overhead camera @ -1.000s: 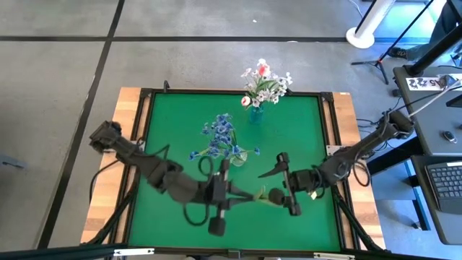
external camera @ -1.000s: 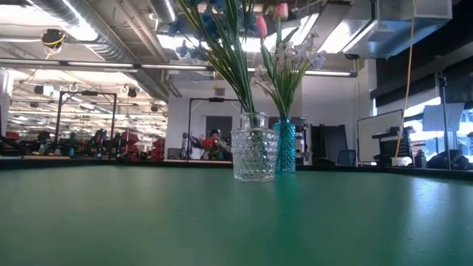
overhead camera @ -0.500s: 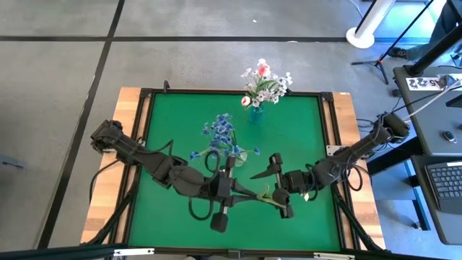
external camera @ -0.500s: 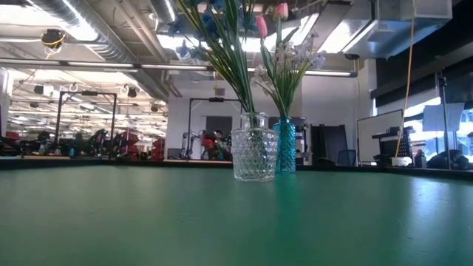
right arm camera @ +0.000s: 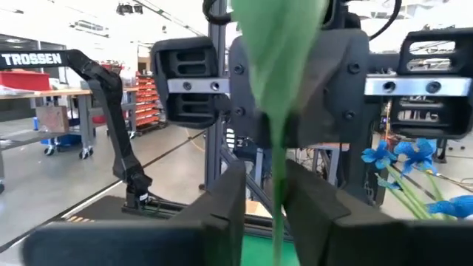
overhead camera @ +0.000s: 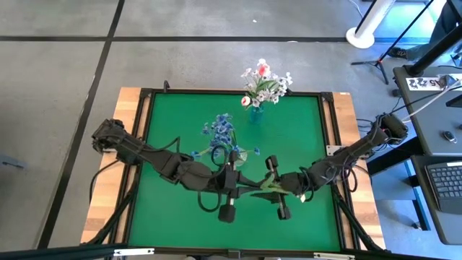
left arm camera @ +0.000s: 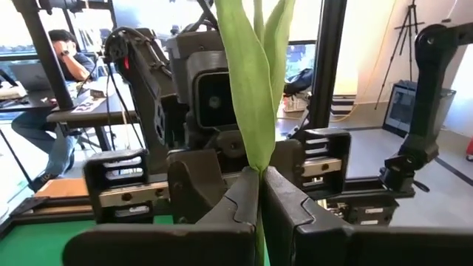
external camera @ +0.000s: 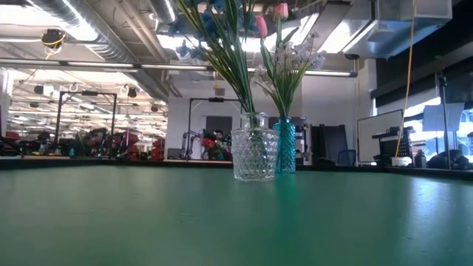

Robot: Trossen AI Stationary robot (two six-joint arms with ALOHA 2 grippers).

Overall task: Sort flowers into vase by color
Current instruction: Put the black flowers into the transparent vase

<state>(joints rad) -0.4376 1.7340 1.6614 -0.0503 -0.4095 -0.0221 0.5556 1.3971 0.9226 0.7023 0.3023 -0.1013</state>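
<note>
A flower with a thin green stalk and long green leaves hangs between my two grippers over the near middle of the green table; its bloom does not show. My left gripper is shut on the stalk. My right gripper faces it from the table's right and is closing on the same flower. A clear glass vase holds sprays of blue blossoms. A teal vase at the far edge holds white sprays and pink tulips. My left gripper pinches the stalk where the leaves begin between its two fingers. It comes level from the table's left. The leaves stand out beyond the fingertips, and the flower is clear of the table. My right gripper has the stalk between its two fingers and comes level from the table's right, opposite the left gripper. A broad leaf covers the place between them. The flower stays clear of the table.
The clear vase stands just beyond the two grippers, and the blue sprays lean toward the table's left. The teal vase stands at the far edge. A raised wooden frame borders the table. Bare green surface lies at the left and right.
My right gripper has moved toward the table's left, up to my left gripper, and its spread fingers are closing around the flower's stalk. My left gripper has drifted a little toward the table's right, still shut on the stalk.
</note>
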